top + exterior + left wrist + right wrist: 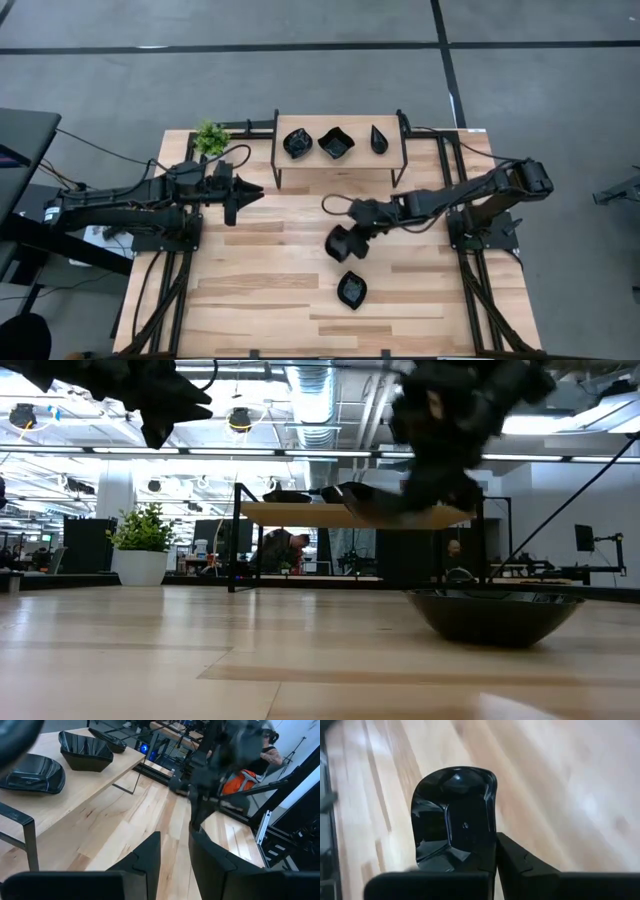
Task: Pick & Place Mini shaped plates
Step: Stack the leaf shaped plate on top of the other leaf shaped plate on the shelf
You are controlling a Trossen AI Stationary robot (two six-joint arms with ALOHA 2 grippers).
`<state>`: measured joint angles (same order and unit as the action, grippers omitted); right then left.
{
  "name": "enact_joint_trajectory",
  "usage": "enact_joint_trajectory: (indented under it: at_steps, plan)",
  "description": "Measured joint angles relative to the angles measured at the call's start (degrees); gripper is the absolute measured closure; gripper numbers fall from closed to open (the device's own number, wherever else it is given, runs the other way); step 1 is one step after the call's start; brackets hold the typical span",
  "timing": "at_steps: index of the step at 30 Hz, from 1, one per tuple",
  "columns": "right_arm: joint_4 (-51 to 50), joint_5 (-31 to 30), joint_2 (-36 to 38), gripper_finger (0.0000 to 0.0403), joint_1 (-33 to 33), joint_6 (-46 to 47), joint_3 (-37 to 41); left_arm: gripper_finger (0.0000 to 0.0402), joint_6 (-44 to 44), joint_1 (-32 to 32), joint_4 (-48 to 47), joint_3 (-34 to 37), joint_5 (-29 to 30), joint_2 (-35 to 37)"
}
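R hand [345, 243] gripped a black plate [451, 815] above table [260, 290] centre. L hand [238, 195] was part open, empty, near the table's left edge.

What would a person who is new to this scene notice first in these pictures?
First, the right tool near the table's middle, shut on a glossy black plate and holding it above the wood. Next, three more black plates sit in a row on the small raised shelf at the table's far edge, and one black plate lies alone on the tabletop near the front. The left tool waits left of the shelf, beside a small green plant.
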<state>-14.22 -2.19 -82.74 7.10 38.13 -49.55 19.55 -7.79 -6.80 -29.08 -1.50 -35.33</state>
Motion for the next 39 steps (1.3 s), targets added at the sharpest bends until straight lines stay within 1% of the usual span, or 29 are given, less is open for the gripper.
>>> enact_joint_trajectory:
  at_steps: [4,8,10,12,16,18,19,20,22,24,29,34,36,39]
  plan:
    - [-1.88,-6.02,0.00,0.0402,-1.06,-6.86,-7.00,0.0300,0.40,-0.02,2.20,-0.02,-0.29,-1.06]
    - [-1.90,-14.72,0.01,0.0402,-2.56,-14.18,-13.24,0.0299,0.20,-0.02,5.48,-0.02,-1.66,-3.86]
    - [-1.85,-18.33,0.01,0.0402,-3.43,-17.52,-15.88,0.0295,-0.90,0.00,7.03,-0.02,-1.96,-5.72]
    - [-1.84,-20.70,-0.25,0.0402,-4.22,-20.08,-18.17,0.0289,-2.67,0.00,8.95,-0.01,-1.95,-7.43]
    - [-1.78,-25.79,-1.34,0.0402,-5.10,-24.11,-21.48,0.0269,-6.25,0.00,16.19,0.00,-0.98,-10.75]
    - [0.12,-28.01,-2.65,0.0402,-5.20,-25.78,-22.93,0.0260,-7.44,-0.02,20.14,0.00,0.14,-12.15]
    - [-0.77,-29.05,-2.84,0.0402,-5.35,-26.74,-23.09,0.0256,-8.29,-0.02,22.02,0.00,0.26,-12.84]
    - [-0.87,-29.91,-3.42,0.0402,-5.36,-27.72,-23.47,0.0253,-9.34,-0.02,24.10,-0.02,0.33,-13.95]
    - [0.37,-30.99,-5.29,0.0402,-5.40,-28.40,-25.43,0.0248,-11.34,-0.02,25.27,0.00,0.46,-15.12]
    - [-2.29,-32.91,-6.85,0.0403,-5.40,-29.84,-26.95,0.0247,-13.49,0.00,26.87,-0.11,0.61,-16.71]
    - [-2.23,-36.88,-12.02,0.0403,-4.80,-35.22,-32.65,0.0253,-17.19,-0.02,27.43,0.02,6.75,-17.88]
    - [-2.37,-36.88,-16.73,0.0403,-4.77,-39.02,-37.77,0.0252,-19.29,-0.02,28.15,-0.02,11.17,-17.99]
    - [-3.50,-37.06,-17.96,0.0403,-4.77,-40.04,-39.86,0.0251,-19.34,-0.02,28.29,-0.01,13.43,-17.95]
    - [-5.83,-37.40,-19.42,0.0403,-4.80,-40.26,-42.42,0.0250,-19.34,-0.02,28.27,0.00,15.04,-17.95]
